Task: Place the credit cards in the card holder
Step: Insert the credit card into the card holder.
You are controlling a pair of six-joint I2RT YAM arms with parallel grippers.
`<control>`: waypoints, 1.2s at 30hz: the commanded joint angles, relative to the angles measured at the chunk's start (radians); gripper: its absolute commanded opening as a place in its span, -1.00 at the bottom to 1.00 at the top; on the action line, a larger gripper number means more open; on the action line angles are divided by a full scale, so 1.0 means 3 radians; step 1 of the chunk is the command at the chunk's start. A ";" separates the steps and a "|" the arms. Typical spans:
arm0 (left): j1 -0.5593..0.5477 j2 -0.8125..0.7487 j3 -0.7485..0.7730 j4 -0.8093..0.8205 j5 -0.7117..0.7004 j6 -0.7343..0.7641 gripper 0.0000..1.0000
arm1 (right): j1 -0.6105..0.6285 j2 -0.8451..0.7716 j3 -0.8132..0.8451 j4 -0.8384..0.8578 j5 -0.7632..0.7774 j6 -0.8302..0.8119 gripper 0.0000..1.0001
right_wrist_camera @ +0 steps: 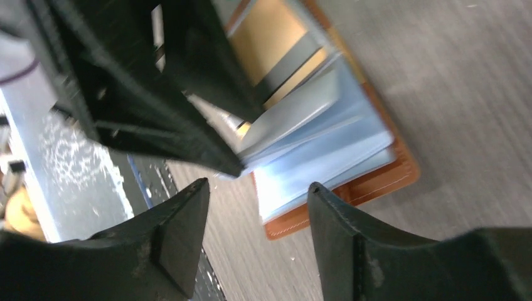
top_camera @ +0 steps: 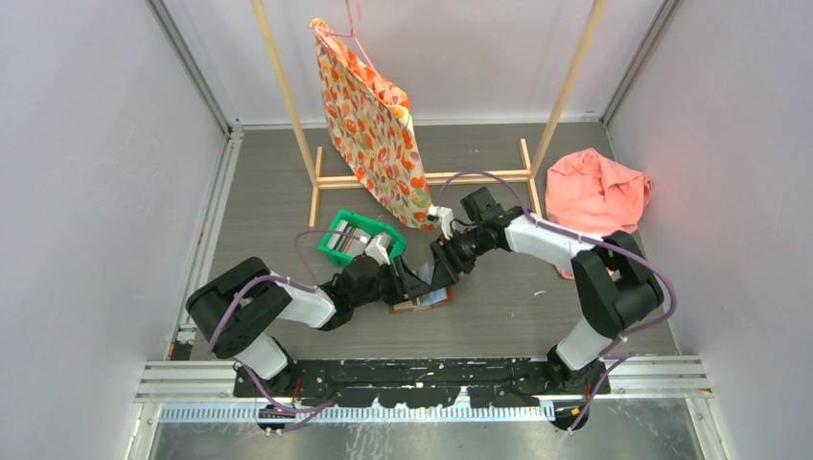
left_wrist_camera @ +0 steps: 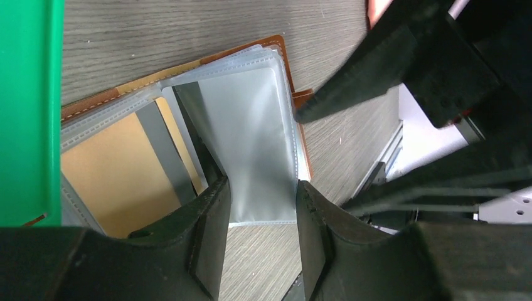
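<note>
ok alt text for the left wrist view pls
The left gripper has its jaws on either side of a clear plastic sleeve of the open brown card holder. A green bin fills the left edge, and the right arm reaches in from the upper right.

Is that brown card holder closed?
No, the card holder lies open on the table, its clear sleeves fanned out.

"What's standing on that grey wood-grain worktop (top_camera: 278, 192)?"
"A wooden rack (top_camera: 479, 175) is rising at the back, a floral cloth (top_camera: 369, 125) hanging from it. Pale walls (top_camera: 86, 172) are enclosing three sides."
</note>
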 commanded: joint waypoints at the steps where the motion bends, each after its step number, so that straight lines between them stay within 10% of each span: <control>1: 0.0058 0.0154 -0.0144 -0.0030 -0.0040 -0.0010 -0.17 | -0.0056 0.0224 0.0208 0.0479 0.0160 0.0888 0.21; 13: 0.0092 0.0171 -0.0173 -0.0009 0.0004 -0.0030 -0.19 | -0.0218 0.0374 0.0313 0.0734 0.0167 0.1607 -0.32; 36: 0.0089 0.0174 -0.0183 0.0054 0.0049 -0.0048 -0.12 | 0.0074 0.0761 0.0585 0.0143 0.0726 0.1124 -0.28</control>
